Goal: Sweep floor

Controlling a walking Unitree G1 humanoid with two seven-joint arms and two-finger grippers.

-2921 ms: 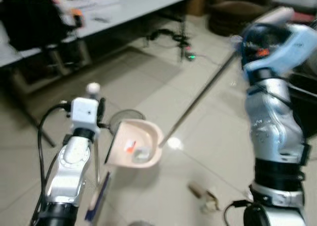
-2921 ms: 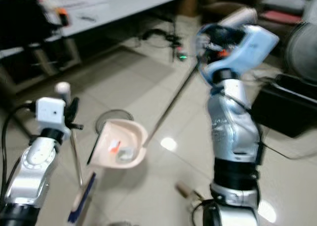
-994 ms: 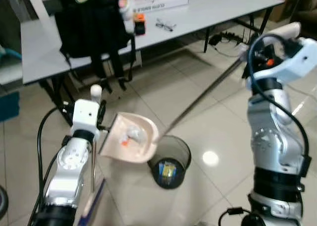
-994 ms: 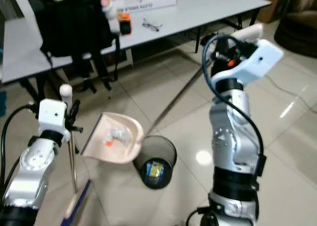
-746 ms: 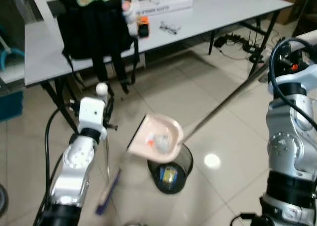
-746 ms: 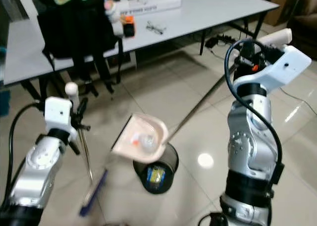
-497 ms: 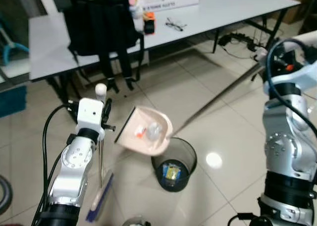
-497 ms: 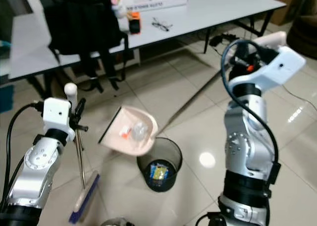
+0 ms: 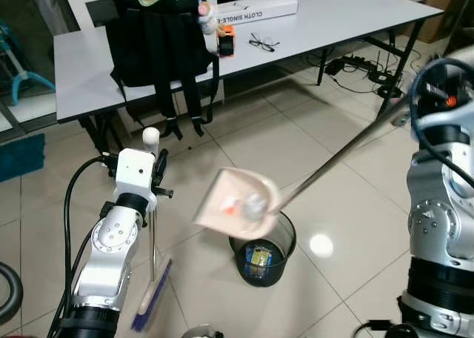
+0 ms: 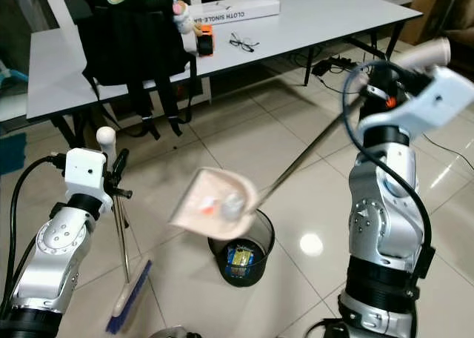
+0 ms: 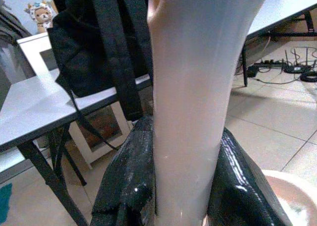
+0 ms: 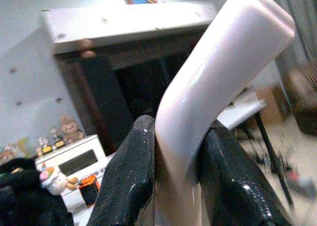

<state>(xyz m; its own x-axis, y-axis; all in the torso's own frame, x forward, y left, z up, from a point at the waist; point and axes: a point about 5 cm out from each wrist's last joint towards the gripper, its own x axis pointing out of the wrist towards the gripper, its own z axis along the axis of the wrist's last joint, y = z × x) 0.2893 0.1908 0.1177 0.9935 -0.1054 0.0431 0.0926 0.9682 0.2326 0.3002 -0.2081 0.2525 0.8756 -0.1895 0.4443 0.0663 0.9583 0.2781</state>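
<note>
Since half a second before, the pale pink plastic dustpan (image 9: 241, 202) had been swung across from beside the left arm until its lower edge hung above the far left rim of the black wire-mesh waste bin (image 9: 261, 253), and it had been tilted further over. The pan was carried on a long thin metal handle (image 9: 337, 156) running up to the right gripper (image 12: 171, 151), whose black fingers (image 12: 130, 166) were clamped around the handle's pale curved grip. A few scraps of litter, one reddish and one pale and crumpled, were seen in the pan; they appeared not yet to have been tipped out, though the blur left this unsure. Some rubbish was already lying in the bin.

The left gripper (image 11: 185, 186) was closed on the pale shaft of the blue-bristled broom (image 10: 124, 293), which was held upright with its head resting on the beige tiled floor (image 9: 311, 130) near the bin. Behind, a black backpack (image 9: 159, 38) sat on a grey table (image 9: 326, 8).

Collection was judged done, with emptying the pan left.
</note>
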